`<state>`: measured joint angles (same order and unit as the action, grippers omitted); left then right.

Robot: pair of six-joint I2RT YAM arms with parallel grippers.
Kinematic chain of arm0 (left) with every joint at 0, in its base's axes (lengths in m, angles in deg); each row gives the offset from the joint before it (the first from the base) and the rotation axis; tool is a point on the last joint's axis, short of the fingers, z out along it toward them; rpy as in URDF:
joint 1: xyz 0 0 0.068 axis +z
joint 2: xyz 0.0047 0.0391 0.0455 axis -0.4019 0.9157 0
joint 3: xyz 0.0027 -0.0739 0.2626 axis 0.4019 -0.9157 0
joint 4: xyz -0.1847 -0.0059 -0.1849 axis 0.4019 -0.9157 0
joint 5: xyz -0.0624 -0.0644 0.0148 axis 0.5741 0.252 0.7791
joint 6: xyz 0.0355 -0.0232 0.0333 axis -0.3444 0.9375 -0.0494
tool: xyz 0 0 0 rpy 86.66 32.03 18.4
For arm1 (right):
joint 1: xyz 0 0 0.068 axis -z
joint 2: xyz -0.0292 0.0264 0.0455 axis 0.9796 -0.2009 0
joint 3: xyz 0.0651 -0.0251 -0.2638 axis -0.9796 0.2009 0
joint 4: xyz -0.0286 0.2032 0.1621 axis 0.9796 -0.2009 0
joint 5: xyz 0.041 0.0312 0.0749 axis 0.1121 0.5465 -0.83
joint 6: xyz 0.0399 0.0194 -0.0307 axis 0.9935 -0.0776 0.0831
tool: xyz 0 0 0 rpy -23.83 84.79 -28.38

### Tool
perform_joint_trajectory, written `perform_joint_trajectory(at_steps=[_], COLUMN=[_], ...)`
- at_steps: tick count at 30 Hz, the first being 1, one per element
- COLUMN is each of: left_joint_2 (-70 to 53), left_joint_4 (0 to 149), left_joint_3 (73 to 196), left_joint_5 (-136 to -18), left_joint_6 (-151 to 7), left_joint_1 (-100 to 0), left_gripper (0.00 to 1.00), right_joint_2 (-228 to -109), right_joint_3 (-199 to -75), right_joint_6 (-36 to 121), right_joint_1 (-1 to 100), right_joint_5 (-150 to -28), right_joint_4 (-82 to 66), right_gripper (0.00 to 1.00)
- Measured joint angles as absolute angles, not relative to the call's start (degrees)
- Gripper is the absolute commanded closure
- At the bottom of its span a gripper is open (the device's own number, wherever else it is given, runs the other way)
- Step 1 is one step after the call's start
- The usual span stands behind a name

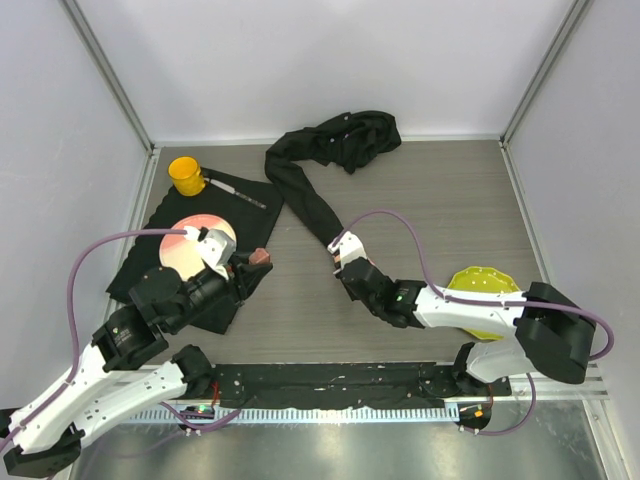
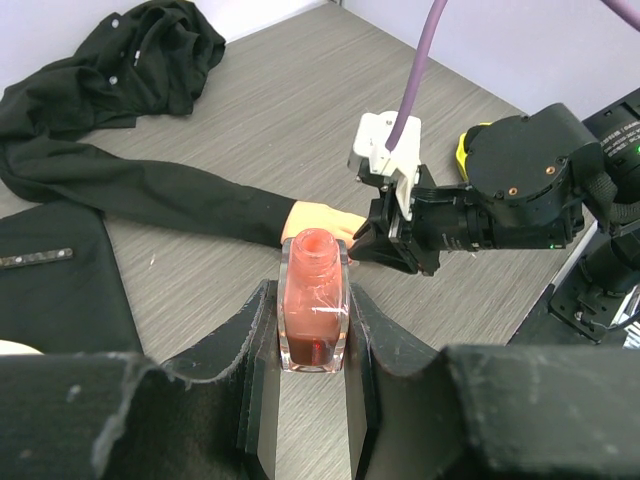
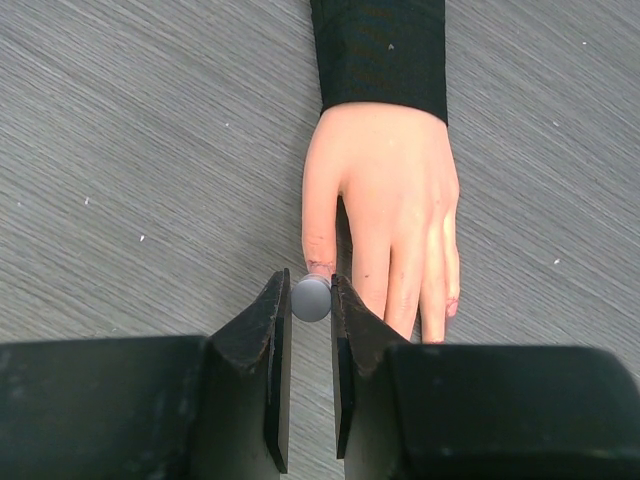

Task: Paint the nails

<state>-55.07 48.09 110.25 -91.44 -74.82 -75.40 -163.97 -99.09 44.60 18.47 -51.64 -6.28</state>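
Note:
The pale mannequin hand (image 3: 392,205) lies palm down on the grey table, its black sleeve (image 3: 382,50) running away from me. Pinkish-red nails tip its fingers, one showing on the little finger (image 3: 455,298). My right gripper (image 3: 310,290) is shut on the polish brush's round grey cap (image 3: 311,298), seen end-on right at the thumb tip (image 3: 321,262); the brush below it is hidden. My left gripper (image 2: 313,335) is shut on the open polish bottle (image 2: 314,300), upright just left of the hand (image 2: 318,218). From above, the right gripper (image 1: 346,262) covers the hand.
The sleeve ends in a bunched black garment (image 1: 345,135) at the back. A black cloth (image 1: 170,265) on the left carries a pink plate (image 1: 185,250), with a yellow cup (image 1: 186,174) and a table knife behind. A yellow plate (image 1: 482,285) lies under the right arm.

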Motion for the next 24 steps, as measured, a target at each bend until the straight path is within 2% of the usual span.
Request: perform_joint_trajectory(at_steps=[24], left_joint_2=[-55.11], left_joint_4=[48.24], left_joint_3=[110.14], left_joint_5=[-89.84], left_joint_6=[-74.82], left_joint_1=[-74.74], left_gripper=[1.0], right_joint_2=[-166.4], right_joint_3=[-99.66], right_joint_6=[43.09], right_joint_1=[18.47], right_joint_5=[-50.41], right_joint_4=[-4.66], right_gripper=[0.99])
